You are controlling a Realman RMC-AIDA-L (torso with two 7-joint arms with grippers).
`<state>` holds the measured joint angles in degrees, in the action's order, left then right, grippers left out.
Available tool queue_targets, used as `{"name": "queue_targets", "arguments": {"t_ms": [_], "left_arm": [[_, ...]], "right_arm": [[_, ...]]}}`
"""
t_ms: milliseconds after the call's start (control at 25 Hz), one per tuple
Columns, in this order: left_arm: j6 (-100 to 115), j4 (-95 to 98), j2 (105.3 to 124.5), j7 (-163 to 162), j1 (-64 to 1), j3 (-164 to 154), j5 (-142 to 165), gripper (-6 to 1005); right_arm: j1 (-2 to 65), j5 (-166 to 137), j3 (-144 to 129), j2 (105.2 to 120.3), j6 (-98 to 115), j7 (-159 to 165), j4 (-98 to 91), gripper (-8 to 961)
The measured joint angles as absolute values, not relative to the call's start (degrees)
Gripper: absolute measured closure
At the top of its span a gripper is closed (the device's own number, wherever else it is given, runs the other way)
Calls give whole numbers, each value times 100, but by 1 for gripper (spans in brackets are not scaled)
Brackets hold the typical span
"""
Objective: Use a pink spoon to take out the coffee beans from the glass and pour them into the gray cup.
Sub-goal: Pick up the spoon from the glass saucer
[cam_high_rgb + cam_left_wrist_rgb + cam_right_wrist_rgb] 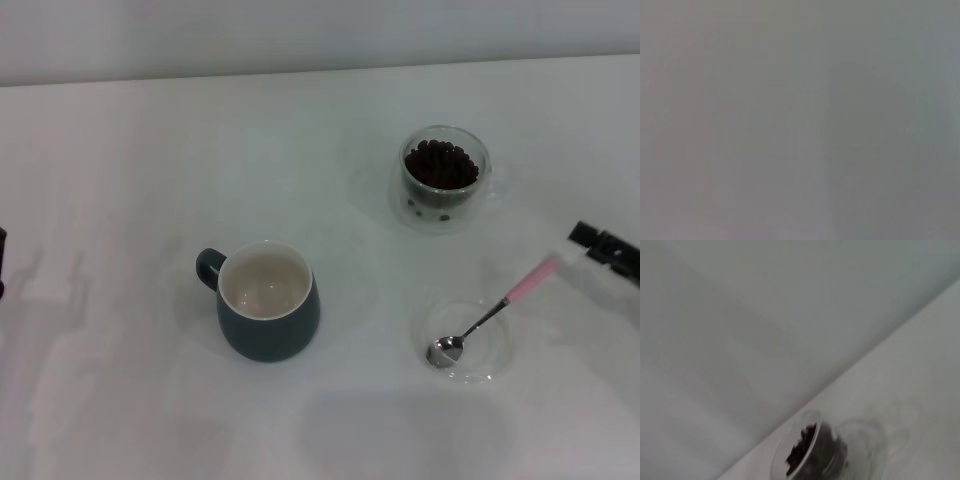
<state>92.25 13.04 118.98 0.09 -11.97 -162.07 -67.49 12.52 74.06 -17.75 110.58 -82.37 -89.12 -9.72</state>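
White counter (130, 150) under everything, pale wall behind its far edge.

Gray cup (268, 303) standing upright, cream inside bare, loop handle turned toward the left side; well away from the right hand (604, 247), across the spoon and its dish.

Glass (443, 178) upright, farther back than the right hand and off to its left, near but apart; also seen low in the right wrist view (830, 452), close against the wall line.

Shallow clear dish (497, 358) flat on the counter, nearer than the right hand and to its left.

Right hand only a dark tip poking in at the right border of the head view, just beside the spoon's handle end; cannot tell whether touching it, but it is wide open.

Left hand (2, 262) a dark sliver at the left border, far from every object; opening impossible to tell. Left wrist view plain gray, nothing to make out.

Pink spoon (490, 314) lying slantwise, metal bowl resting in the dish, pink handle end pointing up toward the right hand.

Coffee beans (441, 164) heaped dark inside the glass, a few loose ones lower down behind its wall.
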Motion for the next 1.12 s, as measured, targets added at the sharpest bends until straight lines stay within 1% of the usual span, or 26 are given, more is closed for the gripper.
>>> {"name": "queue_targets", "arguments": {"t_ms": [120, 240, 440, 880, 1120], "left_arm": [[9347, 1300, 11898, 9, -1208, -16206, -6802, 541], [9499, 1264, 11900, 9, -1210, -16207, -6827, 541], [9608, 1222, 11901, 9, -1213, -16207, -6907, 541], [9667, 1166, 11900, 12, -1222, -16207, -7027, 541], [9666, 1167, 11902, 9, -1222, -16207, -7023, 541]], "right_arm": [[1261, 7313, -1803, 11197, -8164, -8893, -971, 125], [1272, 7288, -1845, 11303, -8137, -8902, -969, 126], [1274, 7285, -1855, 11422, -8132, -8943, -966, 127], [1270, 7306, -1833, 11448, -8078, -9204, -758, 129], [1317, 7315, -1846, 11454, -8099, -9279, -665, 219]]}}
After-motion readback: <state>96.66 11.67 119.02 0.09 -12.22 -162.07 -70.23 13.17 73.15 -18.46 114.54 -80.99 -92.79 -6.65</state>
